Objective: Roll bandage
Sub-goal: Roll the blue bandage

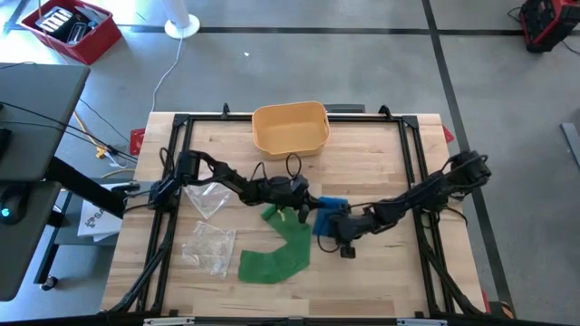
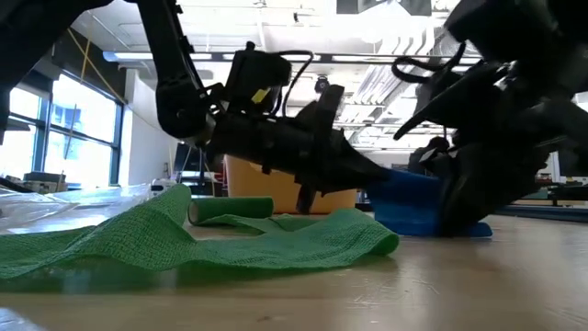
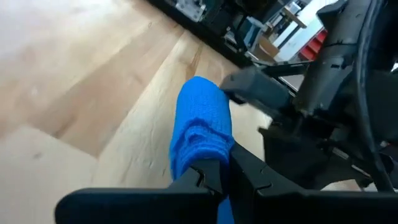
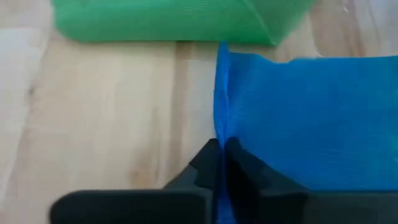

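Note:
A blue bandage (image 1: 329,209) lies on the wooden table between my two grippers; it also shows in the low view (image 2: 409,204). My left gripper (image 1: 308,205) comes from the table's left and is shut on it. My right gripper (image 1: 332,224) comes from the right and is shut on it too. A green bandage (image 1: 279,249) lies spread on the table just left of the blue one, with a rolled end (image 2: 230,210) resting on the wood. My left gripper pinches a bunched, folded end of the blue bandage (image 3: 198,163) between its two fingers, coming low from the table's left. The bandage runs away from the fingers over the table. My right gripper pinches an edge of the blue bandage (image 4: 221,134) between its two fingers, coming low from the table's right. The cloth spreads flat to one side of the fingers, on the table.
A yellow basket (image 1: 290,128) stands at the far middle of the table. Two clear plastic bags (image 1: 207,198) (image 1: 210,246) lie on the left part. A black frame (image 1: 412,154) runs around the table's edge. Bare wood lies at the near right.

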